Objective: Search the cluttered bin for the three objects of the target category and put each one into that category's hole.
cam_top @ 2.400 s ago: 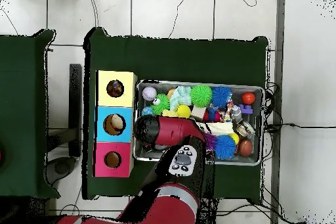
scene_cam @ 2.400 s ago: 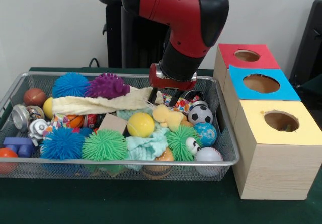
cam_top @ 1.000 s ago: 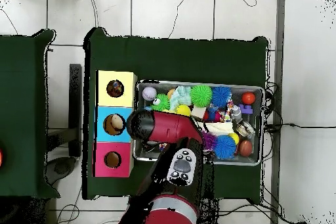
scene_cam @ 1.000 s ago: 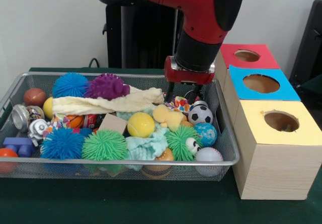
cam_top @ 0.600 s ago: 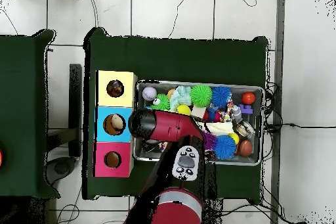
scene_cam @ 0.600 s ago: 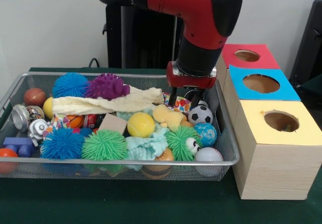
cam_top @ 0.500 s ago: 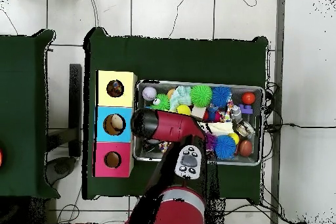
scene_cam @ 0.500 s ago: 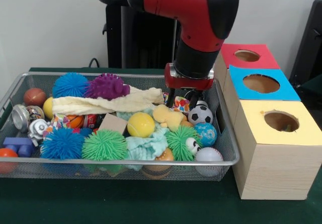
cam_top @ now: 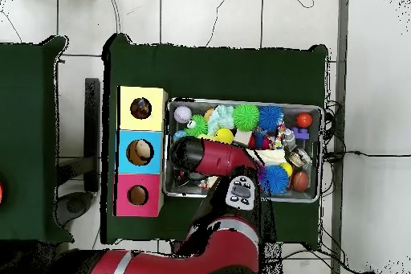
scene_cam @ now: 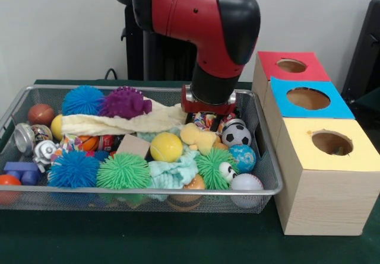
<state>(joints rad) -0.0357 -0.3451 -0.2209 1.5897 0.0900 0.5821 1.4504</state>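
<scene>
The silver wire-mesh bin [scene_cam: 148,191] is full of toys; it also shows in the overhead view [cam_top: 241,102]. My gripper [scene_cam: 206,120] is low in the bin's back right part. Its jaws stand open on either side of a white fabric piece with coloured dots [scene_cam: 208,119], and the wrist hides most of it. A second dotted fabric piece [scene_cam: 70,140] lies at the left by an orange ball. The round hole [scene_cam: 331,142] in the yellow-topped box is right of the bin, and shows in the overhead view [cam_top: 141,108]. In the overhead view the arm covers the gripper.
A blue-topped box [scene_cam: 309,98] and a red-topped box [scene_cam: 291,66] stand behind the yellow one. A cream cloth [scene_cam: 119,121], a mint-green cloth [scene_cam: 172,172], a soccer ball [scene_cam: 236,134], a yellow ball [scene_cam: 166,147] and spiky balls crowd the bin round the gripper.
The arm has swung left in the front view and the gripper has come down lower into the bin, over the dotted fabric piece. The toys have not moved.
</scene>
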